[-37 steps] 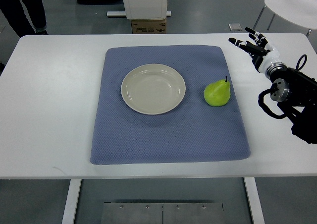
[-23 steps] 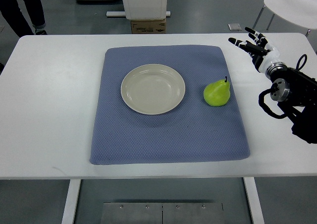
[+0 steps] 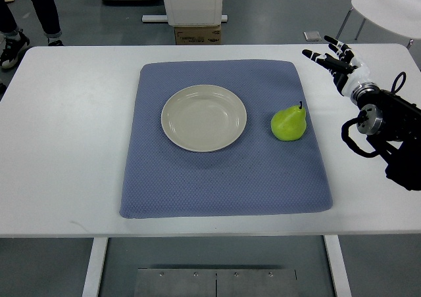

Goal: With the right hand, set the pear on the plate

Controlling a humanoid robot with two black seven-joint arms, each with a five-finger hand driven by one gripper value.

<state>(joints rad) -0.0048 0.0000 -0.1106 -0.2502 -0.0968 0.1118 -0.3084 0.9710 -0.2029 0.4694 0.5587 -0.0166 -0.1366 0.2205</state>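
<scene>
A green pear (image 3: 289, 123) lies on the right part of a blue-grey mat (image 3: 223, 179), its stem pointing up and right. A cream plate (image 3: 204, 117), holding nothing, sits on the mat to the pear's left, a short gap apart. My right hand (image 3: 332, 58) is over the white table at the far right, beyond the mat's right edge and up-right of the pear. Its fingers are spread and hold nothing. The left arm is out of view.
The white table (image 3: 72, 133) carries the mat. A person's legs and shoes (image 3: 20, 21) stand beyond the table's far left corner. A white chair (image 3: 388, 8) and a cardboard box (image 3: 197, 33) are behind the table.
My right hand has barely shifted. The person at the far left has stepped, and a shoe now shows at the left edge.
</scene>
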